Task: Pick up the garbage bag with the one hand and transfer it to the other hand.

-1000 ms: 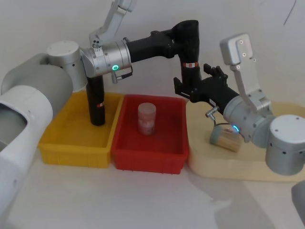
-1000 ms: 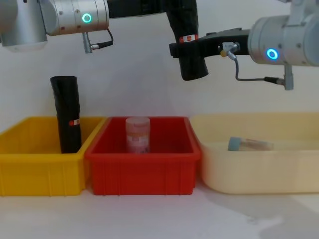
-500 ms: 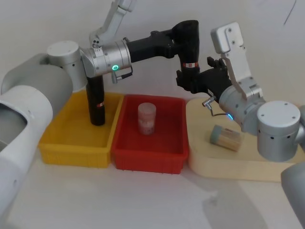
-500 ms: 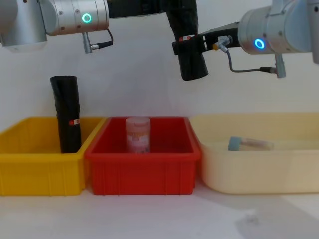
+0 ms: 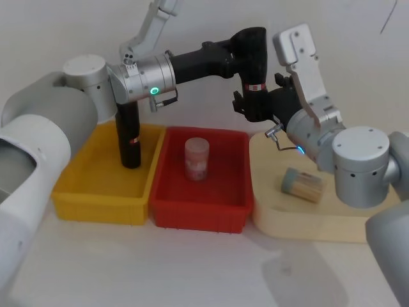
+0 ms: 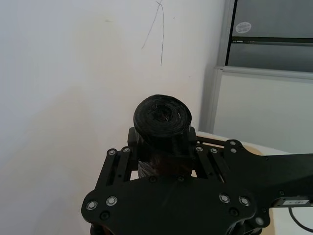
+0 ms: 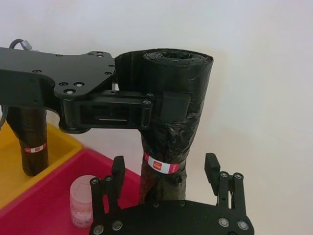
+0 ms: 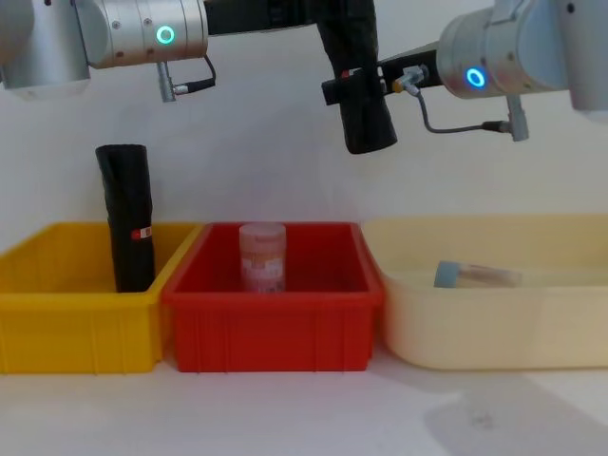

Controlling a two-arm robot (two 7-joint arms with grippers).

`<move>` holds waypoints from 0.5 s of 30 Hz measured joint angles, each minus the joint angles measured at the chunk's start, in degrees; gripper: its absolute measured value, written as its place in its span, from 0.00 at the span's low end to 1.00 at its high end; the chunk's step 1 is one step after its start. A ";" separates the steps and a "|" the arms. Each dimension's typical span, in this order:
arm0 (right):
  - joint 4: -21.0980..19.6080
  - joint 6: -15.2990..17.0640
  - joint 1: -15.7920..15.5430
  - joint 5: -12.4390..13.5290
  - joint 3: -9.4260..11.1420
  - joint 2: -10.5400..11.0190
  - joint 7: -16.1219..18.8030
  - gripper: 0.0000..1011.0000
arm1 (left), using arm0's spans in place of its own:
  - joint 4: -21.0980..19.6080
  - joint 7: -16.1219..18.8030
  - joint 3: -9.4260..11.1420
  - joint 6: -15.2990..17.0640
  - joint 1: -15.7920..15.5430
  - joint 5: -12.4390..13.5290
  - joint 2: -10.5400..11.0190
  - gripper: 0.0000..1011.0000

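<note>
The garbage bag [image 5: 253, 48], a black roll with a red-and-white label, hangs upright high above the red bin. The one hand, my green-lit left gripper [image 5: 245, 54], is shut on its upper part [image 7: 171, 93]. The other hand, my blue-lit right gripper [image 5: 253, 106], stands open around the roll's lower end. In the right wrist view its fingers [image 7: 211, 169] sit either side of the roll with gaps. The chest view has the roll [image 8: 357, 95] with the right gripper [image 8: 348, 90] coming in from the right.
A second black roll [image 5: 130, 137] stands in the yellow bin [image 5: 96, 208]. Below the held roll, the red bin [image 5: 198, 217] holds a pink container [image 5: 197, 160]. A capped cylinder [image 5: 303, 184] lies in the cream tray [image 5: 307, 227] at the right.
My right gripper has risen and moved in toward the held roll, and its open fingers now straddle the lower end. The left arm and roll have not moved.
</note>
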 joint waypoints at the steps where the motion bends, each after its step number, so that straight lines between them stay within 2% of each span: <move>1: 0.45 0.02 0.25 -0.17 -0.03 -0.29 -0.17 0.99 | 0.00 0.00 0.00 0.00 0.00 0.00 0.00 0.50; 15: 5.36 -0.44 2.64 -1.44 -0.14 -3.06 -1.51 0.99 | 0.00 0.00 0.00 0.00 0.00 0.00 0.00 0.50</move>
